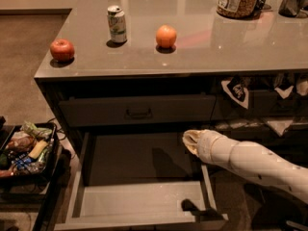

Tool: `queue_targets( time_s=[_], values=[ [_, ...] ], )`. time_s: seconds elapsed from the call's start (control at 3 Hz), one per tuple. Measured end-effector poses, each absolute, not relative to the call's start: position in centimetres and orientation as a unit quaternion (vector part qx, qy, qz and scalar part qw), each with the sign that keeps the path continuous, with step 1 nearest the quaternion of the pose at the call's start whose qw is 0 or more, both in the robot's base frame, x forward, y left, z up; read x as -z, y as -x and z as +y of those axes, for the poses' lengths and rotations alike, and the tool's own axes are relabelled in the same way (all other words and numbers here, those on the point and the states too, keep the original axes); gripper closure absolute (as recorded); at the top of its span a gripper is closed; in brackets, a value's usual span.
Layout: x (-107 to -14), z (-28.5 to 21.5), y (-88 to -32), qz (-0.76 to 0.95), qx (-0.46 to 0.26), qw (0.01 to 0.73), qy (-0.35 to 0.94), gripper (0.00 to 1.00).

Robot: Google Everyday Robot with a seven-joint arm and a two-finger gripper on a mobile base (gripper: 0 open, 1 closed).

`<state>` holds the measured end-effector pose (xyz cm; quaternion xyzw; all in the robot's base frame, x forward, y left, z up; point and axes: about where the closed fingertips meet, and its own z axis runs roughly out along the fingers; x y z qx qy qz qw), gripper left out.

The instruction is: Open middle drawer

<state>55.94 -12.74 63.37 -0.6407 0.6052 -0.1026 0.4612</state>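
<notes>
Grey middle drawer (139, 201) pulled out — gripper (191, 141) above its right rear edge; open or closed, cannot tell.

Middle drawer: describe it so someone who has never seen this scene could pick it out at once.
Under the grey counter holding the apple, can and orange, find the closed drawer with a loop handle. The middle drawer is directly below it, the one pulled out toward the camera, showing a plain lighter-grey interior, with the tool over its right rear side.
</notes>
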Motion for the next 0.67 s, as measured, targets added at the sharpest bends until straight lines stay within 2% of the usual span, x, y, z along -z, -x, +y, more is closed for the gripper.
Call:
queue_targets(
  time_s=[0.33, 0.67],
  values=[
    [-63.29, -12.85, -54.43, 0.602, 0.11, 0.451, 0.649, 1.0],
    [-63.32, -12.85, -54.54, 0.603, 0.11, 0.452, 0.648, 0.81]
  ],
)
